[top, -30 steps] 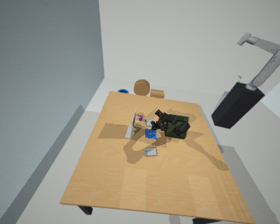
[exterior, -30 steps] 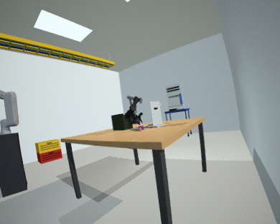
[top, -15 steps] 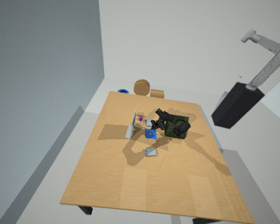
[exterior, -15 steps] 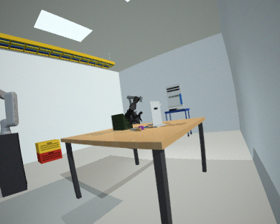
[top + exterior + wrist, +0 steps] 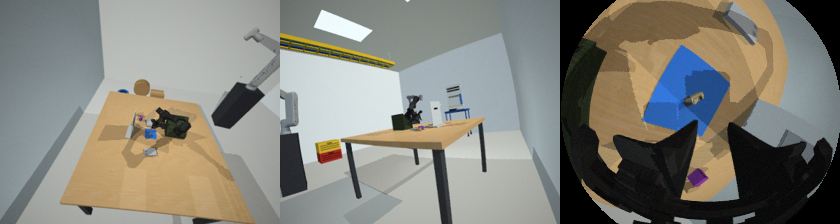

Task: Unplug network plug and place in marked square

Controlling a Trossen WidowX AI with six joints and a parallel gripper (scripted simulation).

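Note:
The plug (image 5: 691, 100) (image 5: 151, 133) lies on the blue marked square (image 5: 660, 107) (image 5: 147, 136), near its middle, small and grey-tan in the wrist view. My gripper (image 5: 713, 125) (image 5: 153, 124) (image 5: 420, 114) is open, its black fingers apart with nothing between them. It is held above the table, and the plug shows beyond the fingertips, clear of both fingers. The white panel (image 5: 134, 116) (image 5: 436, 113) stands upright beside the square; a dark opening shows in it in the exterior view. The plug's tab is too small to make out.
A purple block (image 5: 697, 177) (image 5: 141, 118) (image 5: 421, 127) lies near the panel. A flat grey box (image 5: 151, 152) lies on the other side of the square. A light grey piece (image 5: 148, 123) is close to the gripper. A dark green block (image 5: 176, 131) (image 5: 400, 122) (image 5: 576, 90) is under the arm.

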